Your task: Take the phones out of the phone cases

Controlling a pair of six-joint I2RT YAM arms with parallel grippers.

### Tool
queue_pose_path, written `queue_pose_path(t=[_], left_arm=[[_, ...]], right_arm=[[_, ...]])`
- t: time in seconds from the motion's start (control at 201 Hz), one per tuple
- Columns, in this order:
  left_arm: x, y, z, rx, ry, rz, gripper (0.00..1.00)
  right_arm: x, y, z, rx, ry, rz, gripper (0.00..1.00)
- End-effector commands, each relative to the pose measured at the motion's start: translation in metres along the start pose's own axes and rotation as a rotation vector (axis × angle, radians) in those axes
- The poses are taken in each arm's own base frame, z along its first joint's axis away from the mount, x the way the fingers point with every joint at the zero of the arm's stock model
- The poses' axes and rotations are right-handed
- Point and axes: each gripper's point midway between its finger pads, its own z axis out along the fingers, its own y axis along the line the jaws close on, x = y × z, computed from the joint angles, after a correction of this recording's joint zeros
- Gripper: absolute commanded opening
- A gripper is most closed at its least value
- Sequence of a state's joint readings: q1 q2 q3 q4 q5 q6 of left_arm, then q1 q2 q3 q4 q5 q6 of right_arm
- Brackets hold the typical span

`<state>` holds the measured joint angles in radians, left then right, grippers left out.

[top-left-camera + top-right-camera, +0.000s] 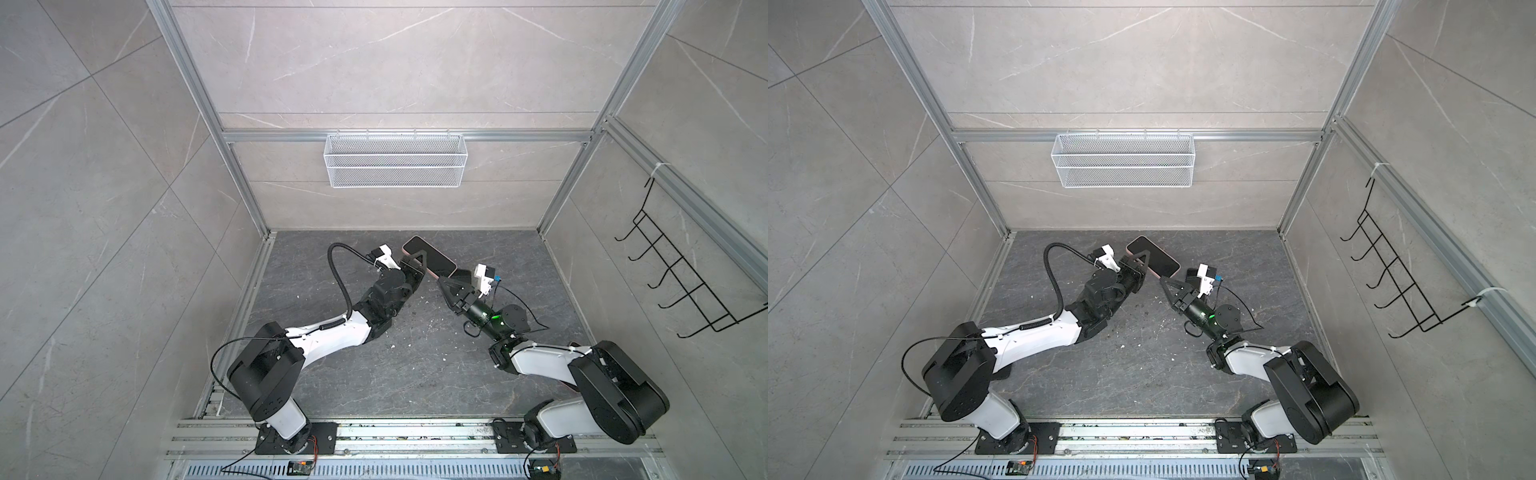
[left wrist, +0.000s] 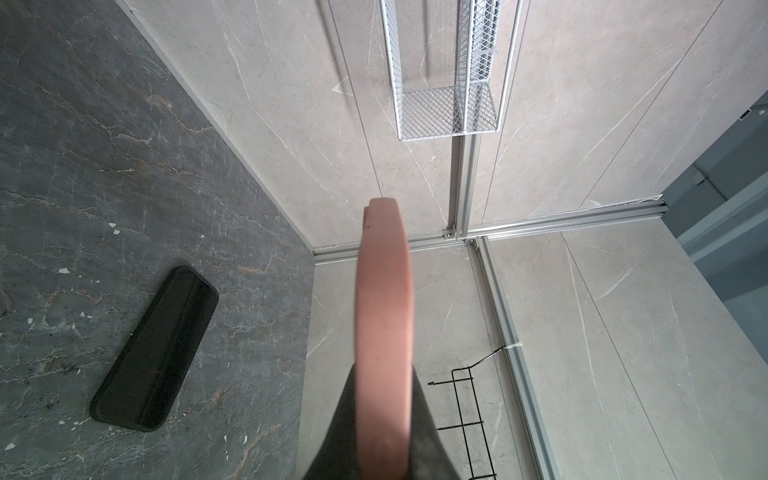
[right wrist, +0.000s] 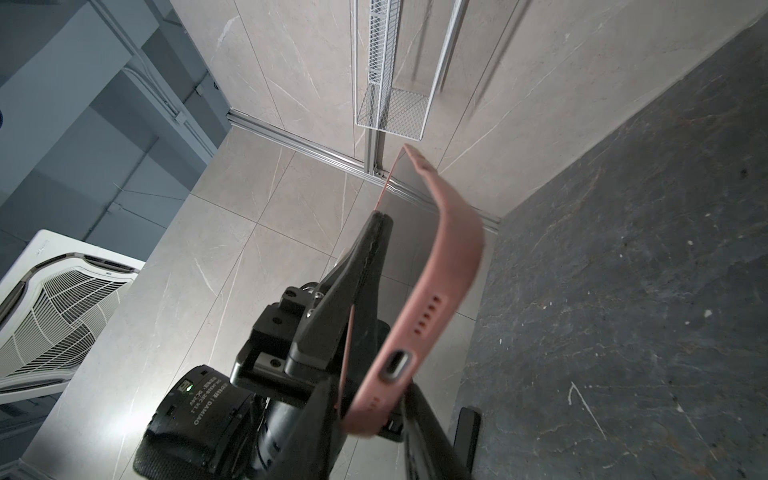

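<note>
Both grippers at pink case (image 2: 384, 311), phone (image 1: 434, 259) inside, above table (image 1: 374, 374) | left gripper (image 1: 419, 258) clamped across it | right gripper (image 3: 368, 399) straddles port end, I can't tell if pinching | rim looks soft: peel corner; phone likely slick

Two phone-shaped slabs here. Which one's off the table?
The pink-cased phone, held in the air by the left gripper. The black one lies flat on the table.
</note>
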<state>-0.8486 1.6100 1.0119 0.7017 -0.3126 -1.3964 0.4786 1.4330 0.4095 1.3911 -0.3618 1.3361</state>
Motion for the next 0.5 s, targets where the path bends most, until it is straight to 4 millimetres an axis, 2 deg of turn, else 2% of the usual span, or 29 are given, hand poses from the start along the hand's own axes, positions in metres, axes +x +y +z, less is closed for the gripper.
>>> queue_pose_path(t=[0.0,0.224,0.319,0.493], left_arm=[[-0.007,-0.04,-0.008,0.124,-0.016,-0.057,0.0],[-0.006,-0.04,-0.009,0.105,-0.003,-0.051,0.0],[-0.006,-0.04,-0.011,0.087,0.006,-0.047,0.0],[-0.008,-0.046,-0.01,0.04,0.057,-0.048,0.0]], right_arm=[[-0.004,0.013,0.004,-0.052,-0.014,-0.014,0.25],[0.0,0.008,0.003,-0.046,0.002,-0.005,0.08],[0.004,0.005,0.002,-0.041,0.021,-0.013,0.05],[0.022,-0.006,-0.005,0.005,0.108,-0.099,0.04]])
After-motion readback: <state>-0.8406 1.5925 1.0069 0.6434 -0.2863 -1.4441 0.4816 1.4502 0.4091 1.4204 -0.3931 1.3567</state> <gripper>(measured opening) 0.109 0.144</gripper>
